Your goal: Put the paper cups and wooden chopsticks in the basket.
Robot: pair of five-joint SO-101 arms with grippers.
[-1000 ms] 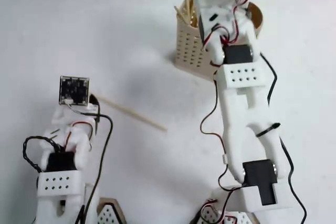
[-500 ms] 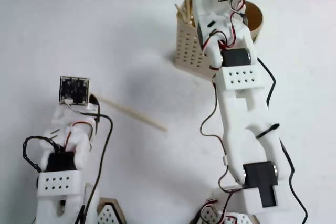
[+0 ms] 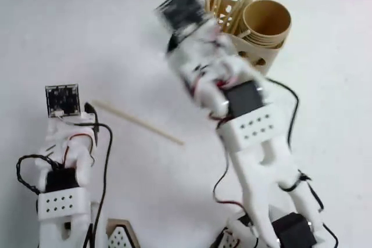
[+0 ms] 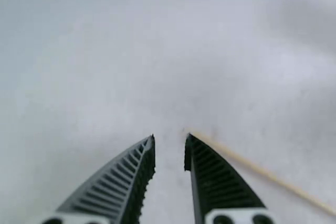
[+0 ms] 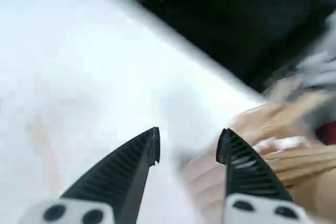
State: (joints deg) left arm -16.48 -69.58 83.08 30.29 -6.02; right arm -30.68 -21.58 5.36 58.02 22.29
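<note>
White right arm [image 3: 250, 126] angled beside basket [image 3: 253, 55]

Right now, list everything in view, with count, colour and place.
basket: one, cream, perforated, far side of the table
standing chopsticks: several, pale wood, sticking up out of the basket
paper cups: nested stack, number unclear, tan, at the basket's right end
loose chopstick: one, pale wood, flat on the table
table: one, white
left gripper: one, grey fingers narrowly open, low over the table, the loose chopstick's end beside one fingertip
right gripper: one, grey fingers open, next to the standing chopsticks
</note>
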